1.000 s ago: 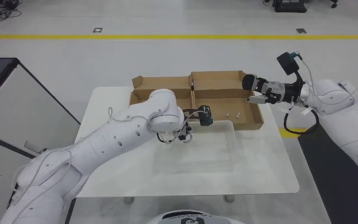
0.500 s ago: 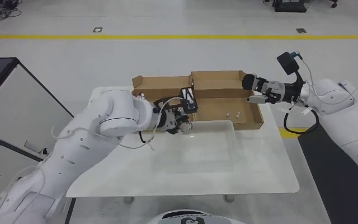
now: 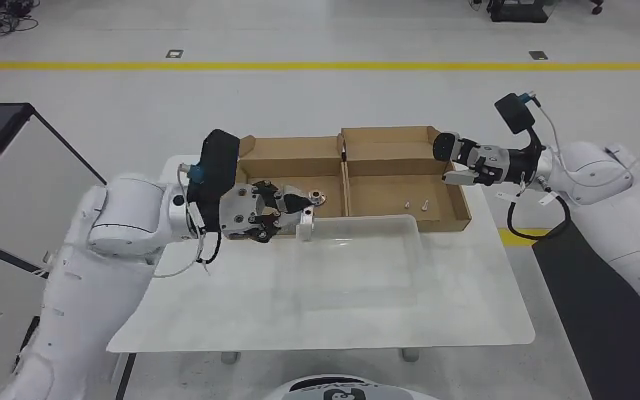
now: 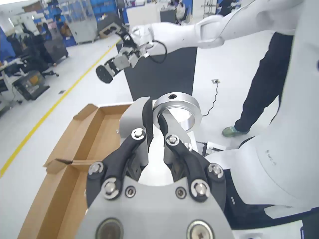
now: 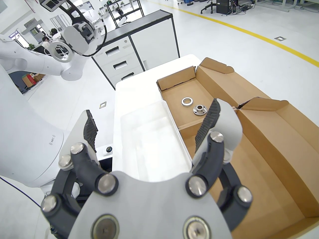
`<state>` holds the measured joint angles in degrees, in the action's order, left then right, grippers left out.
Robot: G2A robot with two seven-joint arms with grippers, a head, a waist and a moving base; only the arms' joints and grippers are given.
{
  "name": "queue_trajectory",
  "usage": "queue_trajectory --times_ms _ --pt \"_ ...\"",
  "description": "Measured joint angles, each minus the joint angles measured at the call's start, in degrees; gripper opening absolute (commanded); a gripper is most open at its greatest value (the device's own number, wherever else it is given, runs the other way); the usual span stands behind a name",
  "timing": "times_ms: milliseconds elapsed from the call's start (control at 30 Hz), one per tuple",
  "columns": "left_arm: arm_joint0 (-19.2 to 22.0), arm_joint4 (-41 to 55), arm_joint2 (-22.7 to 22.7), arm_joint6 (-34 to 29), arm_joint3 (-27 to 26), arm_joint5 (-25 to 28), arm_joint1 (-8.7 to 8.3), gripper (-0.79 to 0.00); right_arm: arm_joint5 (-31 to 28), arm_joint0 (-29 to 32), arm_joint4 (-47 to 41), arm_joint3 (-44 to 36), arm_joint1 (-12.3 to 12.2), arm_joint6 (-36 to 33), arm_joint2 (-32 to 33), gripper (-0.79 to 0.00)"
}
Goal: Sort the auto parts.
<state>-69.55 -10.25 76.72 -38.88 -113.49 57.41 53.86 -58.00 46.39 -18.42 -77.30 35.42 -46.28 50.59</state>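
A white bench point(image 3: 470, 300) stands on a pale shop floor with a yellow line across it. Two open cardboard boxes sit side by side along its far edge, the left box point(image 3: 280, 158) and the right box point(image 3: 385, 160). A clear tray point(image 3: 400, 222) lies just in front of them, near the middle of the bench.

The left pincer point(image 3: 298, 203) hangs over the front wall of the left box. It grips a shiny metal collar point(image 4: 177, 100) by its wall, with one finger inside the hole and one outside. The collar has a small hole in its side.

The right pincer point(image 5: 152, 120) is spread wide with nothing in it. It is above the right wall of the right box, toward the far corner.

On the floor of the left box lie a flat ring point(image 5: 187, 101) and a little flanged hub point(image 5: 199, 110), close together but not touching. Two tiny parts point(image 3: 417, 205) lie in the right box near its front wall. They are too small to tell what they are. The left arm covers the bench's left edge and part of the left box's front wall.
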Motion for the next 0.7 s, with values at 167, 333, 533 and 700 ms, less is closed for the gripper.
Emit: queue_trajectory --times_ms 167,333,533,700 --pt "-2.23 2.4 1.37 6.95 -2.29 0.6 -0.03 -0.785 0.0 0.0 0.0 0.0 0.0 0.0 0.0 0.0" --pt "-2.08 5.44 1.51 15.22 -4.55 0.59 0.29 -0.785 0.0 0.0 0.0 0.0 0.0 0.0 0.0 0.0" --pt "-1.38 8.25 0.98 23.49 -6.08 0.59 0.87 -0.785 0.0 0.0 0.0 0.0 0.0 0.0 0.0 0.0" --pt "-1.0 8.59 1.28 28.29 -7.25 0.59 1.36 -0.785 0.0 0.0 0.0 0.0 0.0 0.0 0.0 0.0"
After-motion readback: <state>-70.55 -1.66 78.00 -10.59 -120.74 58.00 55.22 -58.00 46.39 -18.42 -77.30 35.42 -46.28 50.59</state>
